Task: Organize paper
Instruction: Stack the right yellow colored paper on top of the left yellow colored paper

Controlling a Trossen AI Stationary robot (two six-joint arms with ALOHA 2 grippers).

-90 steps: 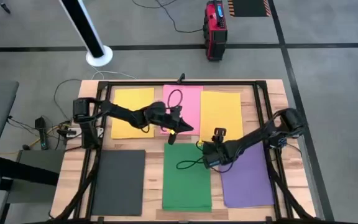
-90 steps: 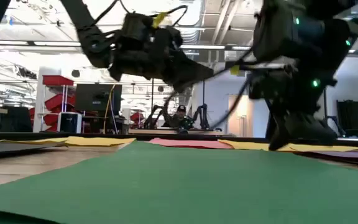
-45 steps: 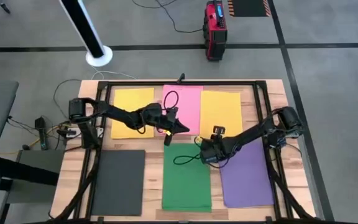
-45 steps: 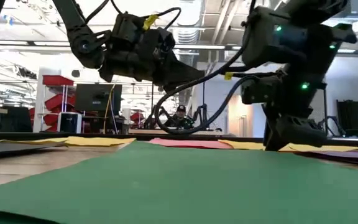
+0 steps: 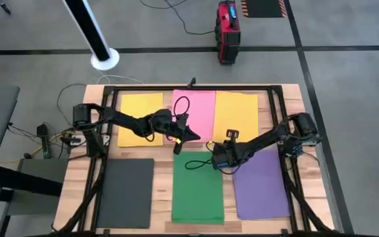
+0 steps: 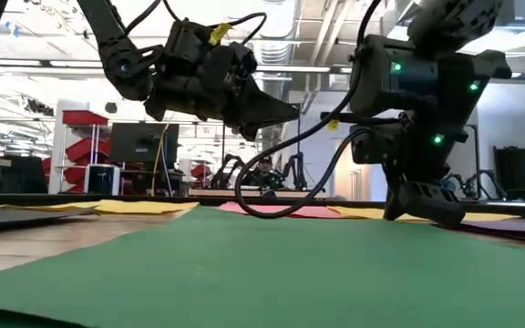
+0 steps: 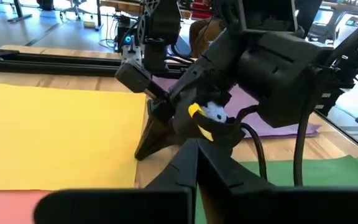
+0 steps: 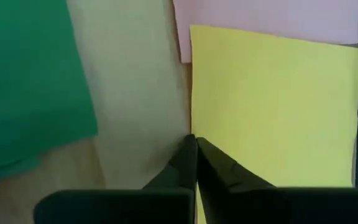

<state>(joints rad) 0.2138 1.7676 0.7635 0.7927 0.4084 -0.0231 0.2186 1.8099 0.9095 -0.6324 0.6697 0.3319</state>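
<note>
Yellow, pink and yellow sheets fill the far row of the wooden table [image 5: 81, 178], and we see a dark grey sheet [image 5: 125, 192], a green sheet [image 5: 197, 187] and a purple sheet [image 5: 262, 185] in the near row. In the high view the left yellow sheet [image 5: 140, 118] lies just beside the pink sheet [image 5: 196, 113], and the right yellow sheet [image 5: 235, 117] slightly overlaps the pink sheet's edge, as our right wrist view shows.

Our left gripper [image 5: 191, 136] hangs over the gap between the pink sheet and the green sheet, raised above the table in the low view. Its fingers [image 7: 194, 168] are pressed together with nothing between them.

Our right gripper [image 5: 217, 153] sits low at the near corner of the right yellow sheet, between the green and purple sheets. In the right wrist view its fingers [image 8: 194, 165] meet in a closed point at the yellow sheet's edge, where bare wood begins; we cannot tell whether they pinch the paper. In the low view this gripper [image 6: 422, 202] comes down to the table surface just beside the yellow paper.

Beyond the table we see a red case [image 5: 227, 29] on the floor and a white pole base [image 5: 104, 59].
</note>
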